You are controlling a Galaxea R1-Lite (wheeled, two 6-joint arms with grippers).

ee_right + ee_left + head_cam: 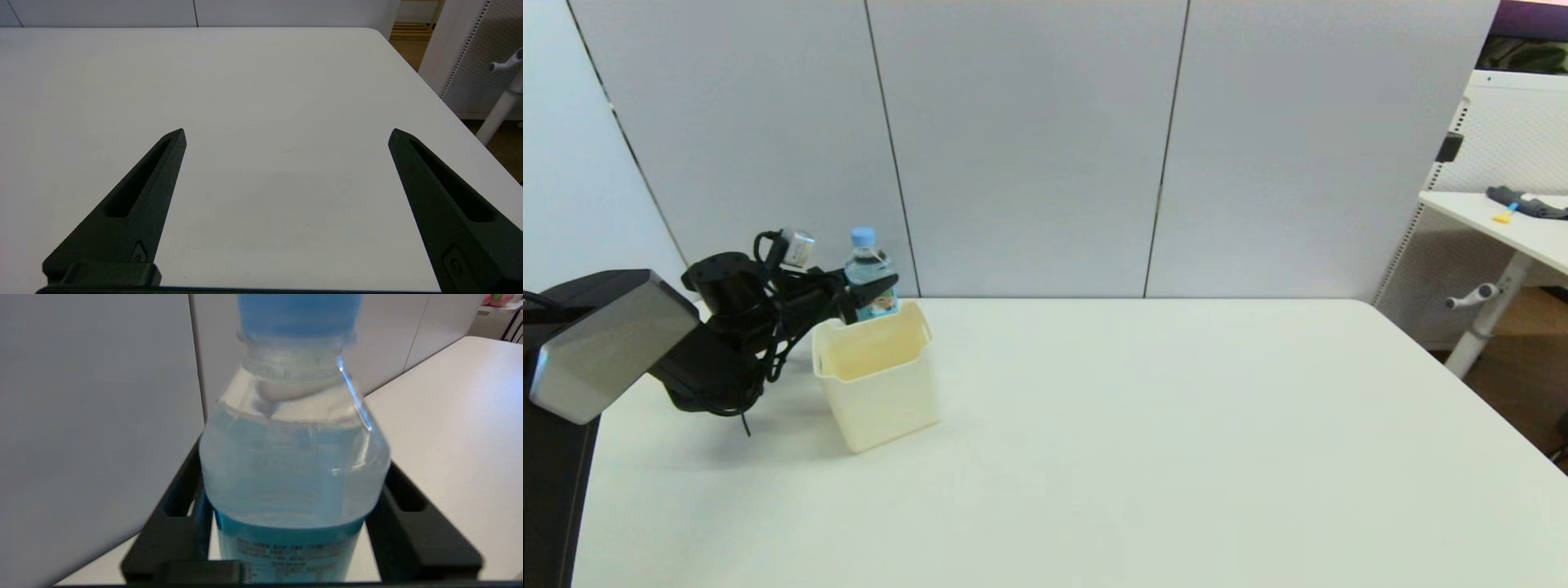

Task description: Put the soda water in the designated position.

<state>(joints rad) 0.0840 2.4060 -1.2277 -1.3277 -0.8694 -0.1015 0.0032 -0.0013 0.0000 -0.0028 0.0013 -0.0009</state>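
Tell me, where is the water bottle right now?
In the head view the soda water is on the table's far left, just behind the cream bin, upright between the fingers of the left gripper.

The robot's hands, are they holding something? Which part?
The left gripper holds the soda water bottle around its body, at the label's upper edge. The right gripper holds nothing.
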